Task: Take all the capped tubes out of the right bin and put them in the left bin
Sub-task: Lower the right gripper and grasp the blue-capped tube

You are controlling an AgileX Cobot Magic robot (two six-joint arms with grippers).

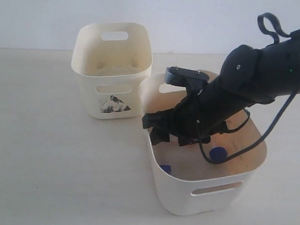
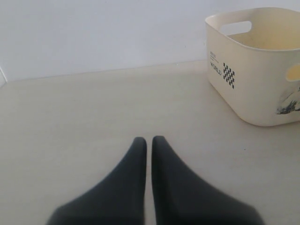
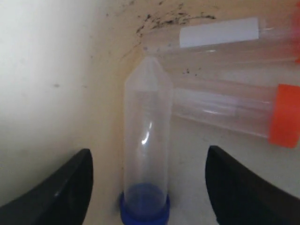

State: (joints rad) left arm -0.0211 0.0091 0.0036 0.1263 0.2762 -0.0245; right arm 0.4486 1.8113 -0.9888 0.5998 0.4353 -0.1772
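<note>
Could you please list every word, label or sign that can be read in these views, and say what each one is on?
"WORLD": on the side wall of the left bin, beside a black checkered patch.
Too small to read: the small print lines above that word.
No legible words: the mountain drawing on that bin's front.
Blank: the white label on one tube.

**What the Views Leave Unseen**

In the exterior view the right arm (image 1: 249, 81) covers most of the inside of the right bin (image 1: 201, 203). Only two blue caps (image 1: 217, 154) show, their tubes hidden. The right wrist view's edge clips the blue-capped tube (image 3: 146, 150) at its cap, the orange-capped tube (image 3: 225, 110) and a white-labelled tube (image 3: 220, 33). The left bin (image 2: 253, 70) is cut off in the left wrist view, its small print unreadable.
</note>
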